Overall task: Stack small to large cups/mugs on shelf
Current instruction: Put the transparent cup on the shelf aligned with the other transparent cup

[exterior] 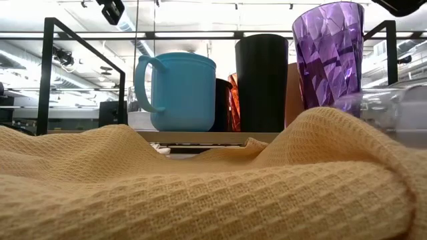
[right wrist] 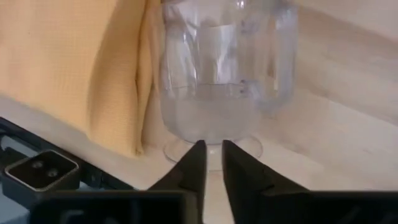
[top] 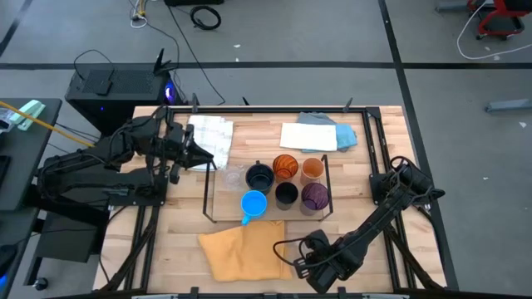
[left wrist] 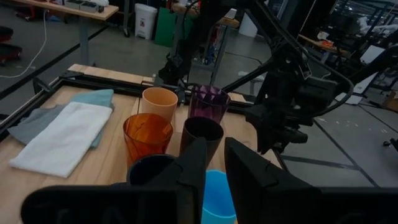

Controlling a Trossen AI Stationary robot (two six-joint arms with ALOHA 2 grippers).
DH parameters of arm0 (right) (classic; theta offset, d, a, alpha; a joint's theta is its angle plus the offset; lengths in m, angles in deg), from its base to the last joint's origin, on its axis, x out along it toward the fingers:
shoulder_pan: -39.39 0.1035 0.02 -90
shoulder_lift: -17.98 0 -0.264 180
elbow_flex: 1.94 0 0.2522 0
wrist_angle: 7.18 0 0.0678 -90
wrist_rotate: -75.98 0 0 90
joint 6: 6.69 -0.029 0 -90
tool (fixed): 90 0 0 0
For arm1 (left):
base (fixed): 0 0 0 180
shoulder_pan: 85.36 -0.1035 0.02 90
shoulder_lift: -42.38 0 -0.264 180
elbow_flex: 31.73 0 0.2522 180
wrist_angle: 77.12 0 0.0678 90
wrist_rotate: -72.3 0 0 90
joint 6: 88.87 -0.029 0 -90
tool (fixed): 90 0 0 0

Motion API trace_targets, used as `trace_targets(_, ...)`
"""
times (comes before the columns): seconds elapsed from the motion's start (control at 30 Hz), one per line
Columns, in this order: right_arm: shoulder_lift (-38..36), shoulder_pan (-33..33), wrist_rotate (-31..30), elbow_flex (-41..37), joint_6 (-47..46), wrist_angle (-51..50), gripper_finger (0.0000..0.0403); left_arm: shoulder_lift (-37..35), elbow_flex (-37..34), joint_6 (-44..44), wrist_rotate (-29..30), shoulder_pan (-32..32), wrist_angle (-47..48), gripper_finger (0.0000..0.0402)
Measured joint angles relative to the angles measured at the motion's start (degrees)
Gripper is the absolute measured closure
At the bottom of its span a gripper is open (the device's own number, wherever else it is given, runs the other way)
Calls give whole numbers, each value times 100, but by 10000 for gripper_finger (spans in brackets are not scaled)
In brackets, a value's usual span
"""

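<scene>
My right gripper (right wrist: 211,155), fingers nearly pressed together and holding nothing, sits low before the clear glass (right wrist: 221,74) beside the yellow cloth (right wrist: 74,62), off the shelf (top: 209,195), so I should reopen wide, straddle it and squeeze gently.

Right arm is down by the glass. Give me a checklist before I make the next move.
1. Right claw gripping the clear footed glass: not ok. Its fingers are nearly together just short of the foot, with nothing between them.
2. Glass upright: not ok. It lies on its side on the wooden tabletop.
3. Glass free of the yellow waffle cloth: cannot tell. It sits right beside the cloth's edge.
4. Left claw out of the way: ok. It hovers at the wire-framed wooden shelf, far from the glass.
5. Cups on the shelf standing: ok. The bright blue handled mug and its neighbours are upright.
</scene>
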Motion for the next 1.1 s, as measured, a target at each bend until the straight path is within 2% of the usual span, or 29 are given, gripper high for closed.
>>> trace_targets(0.13,13,9,-98,0,40,28,390,-6,0,-13,0,0,-31,338)
trace_targets(0.2,15,36,-100,-67,43,161,398,-4,0,-20,0,0,-27,340)
trace_targets(0.43,20,184,-80,-202,-383,401,378,-7,0,-47,30,0,-24,334)
trace_targets(0.63,20,199,-76,-203,-378,500,398,-7,0,-135,83,0,-20,337)
trace_targets(1.1,13,-13,-158,21,-172,516,400,-4,0,-147,85,-4,-29,331)
